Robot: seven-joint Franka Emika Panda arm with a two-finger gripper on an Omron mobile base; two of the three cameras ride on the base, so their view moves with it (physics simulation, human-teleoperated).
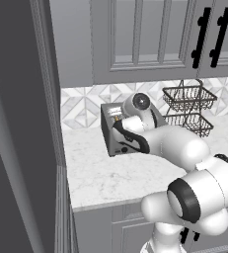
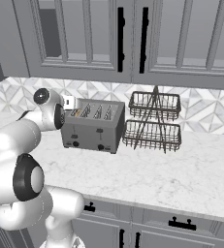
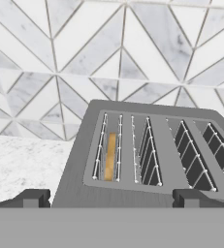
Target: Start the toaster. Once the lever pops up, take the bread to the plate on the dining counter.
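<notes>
The toaster stands on the marble worktop against the patterned tile wall, with a two-tier wire basket just to its right. In the right base view its front face carries two small black levers and two black knobs low down; the left lever is pressed down. The arm reaches in from the left, and the hand sits at the toaster's left end, level with its top.

In the hand view, the gripper looks down over the toaster's near top edge. Its two dark fingertips stand wide apart, one toward each side of the body, with nothing between them; the jaws are fully spread and hold nothing.

The bread stands on edge inside the left-most slot, its golden-tan crust showing between the slot wires. It lies low in the slot, below the top surface. The other three slots look empty.

Judged from this, the task is at the wait for the lever to pop up. The gripper is near the toaster but is not on a lever, and starting appears already done. Waiting for the lever to rise, lifting out the bread and carrying it to the plate all remain.
</notes>
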